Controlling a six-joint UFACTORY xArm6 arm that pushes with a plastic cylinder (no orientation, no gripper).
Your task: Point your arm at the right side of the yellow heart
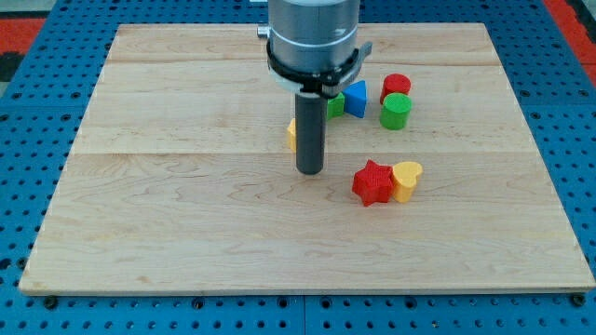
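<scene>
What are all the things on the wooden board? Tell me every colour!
Star: 1, red, right of middle, touching the heart.
Heart: 1, yellow, on the star's right.
Cylinders: 2, red above green, upper right.
Triangle block: 1, blue, left of the cylinders.
Green block: 1, mostly hidden beside the triangle.
Yellow block: 1, mostly hidden behind the rod.
Board: 1, wood, on a blue table.
My tip: 1, dark, left of the star.
</scene>
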